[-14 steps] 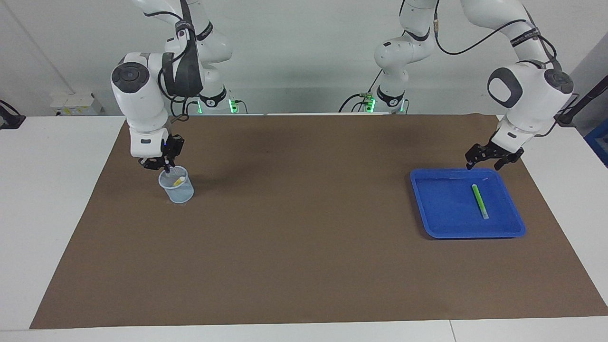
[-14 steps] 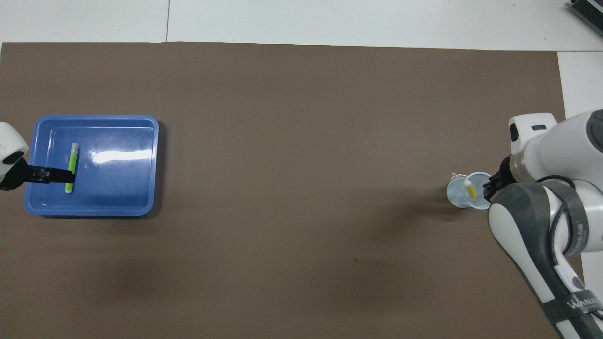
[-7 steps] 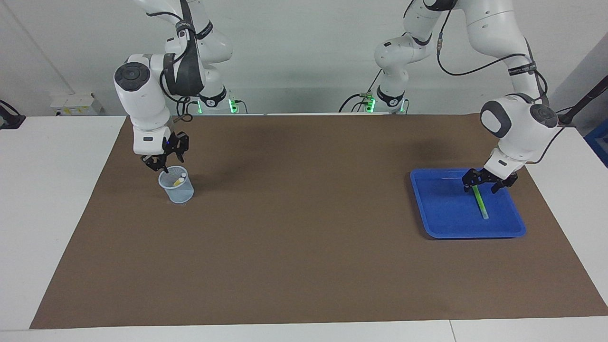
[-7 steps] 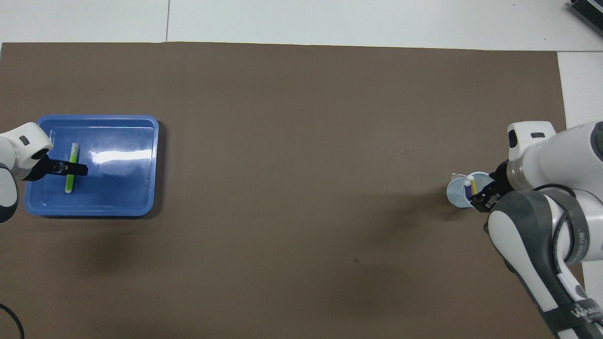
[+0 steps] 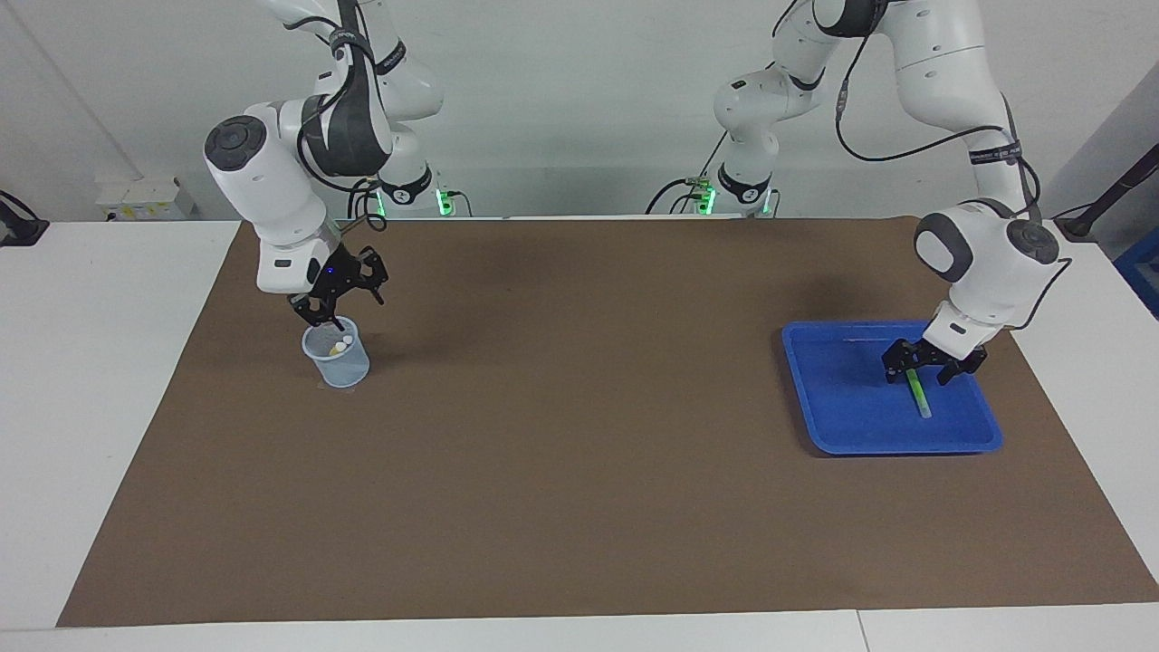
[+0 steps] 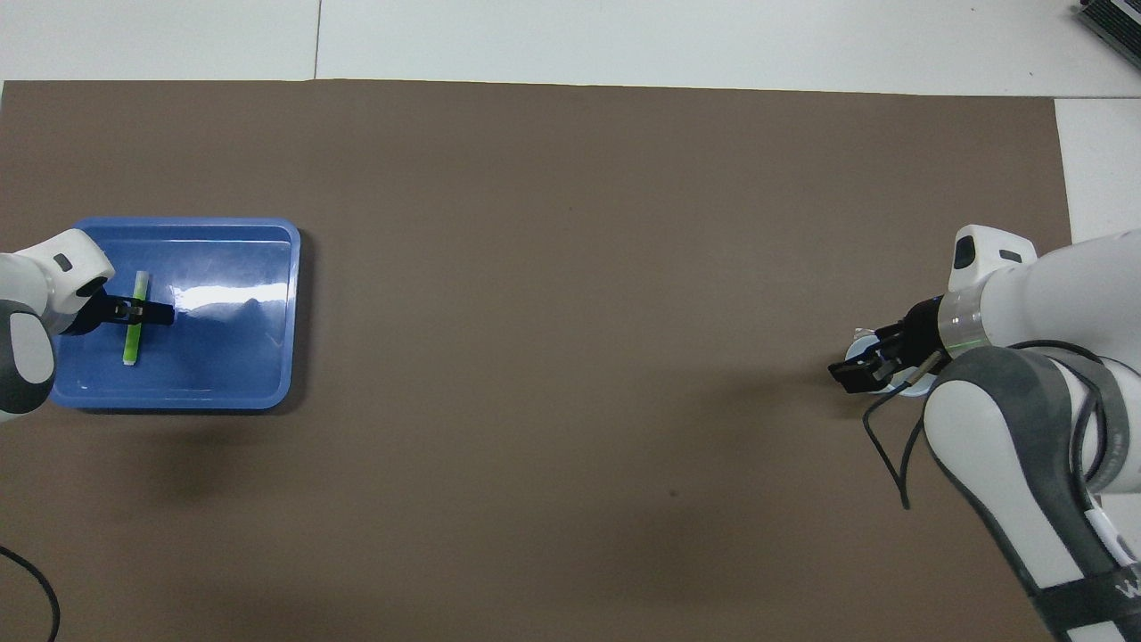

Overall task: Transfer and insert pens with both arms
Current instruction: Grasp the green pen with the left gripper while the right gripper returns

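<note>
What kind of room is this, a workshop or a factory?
Most likely a robotics lab: two white arms work at a table under a brown mat, with only test props set out, a blue tray holding a green pen and a small cup.

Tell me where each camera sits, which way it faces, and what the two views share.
Facing view: high, across the table, looking at the robots; both arms show in large part, the left gripper down at the green pen in the blue tray, the right gripper over the cup.
Overhead view: above the robots' end, looking steeply down; only the forearms and grippers show.
Shared: tray, green pen, both grippers, brown mat, turned half around.
</note>
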`<act>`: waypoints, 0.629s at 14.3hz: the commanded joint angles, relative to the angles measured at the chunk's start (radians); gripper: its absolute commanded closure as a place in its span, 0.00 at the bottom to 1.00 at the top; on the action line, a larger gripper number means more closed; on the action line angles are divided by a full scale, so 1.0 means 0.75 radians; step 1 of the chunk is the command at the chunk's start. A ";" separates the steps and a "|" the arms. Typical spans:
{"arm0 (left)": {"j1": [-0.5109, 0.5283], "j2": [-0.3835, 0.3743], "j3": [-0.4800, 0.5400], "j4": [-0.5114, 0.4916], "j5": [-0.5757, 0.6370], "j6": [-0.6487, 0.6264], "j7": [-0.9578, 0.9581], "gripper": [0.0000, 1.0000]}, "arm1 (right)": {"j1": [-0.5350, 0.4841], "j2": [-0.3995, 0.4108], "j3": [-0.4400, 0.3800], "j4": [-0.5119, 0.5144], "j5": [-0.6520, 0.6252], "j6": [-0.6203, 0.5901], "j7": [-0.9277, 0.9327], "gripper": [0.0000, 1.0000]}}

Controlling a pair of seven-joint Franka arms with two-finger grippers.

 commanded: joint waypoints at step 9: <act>0.020 0.039 -0.009 0.019 0.024 0.022 0.008 1.00 | 0.275 -0.015 0.005 -0.010 0.217 0.152 0.730 0.21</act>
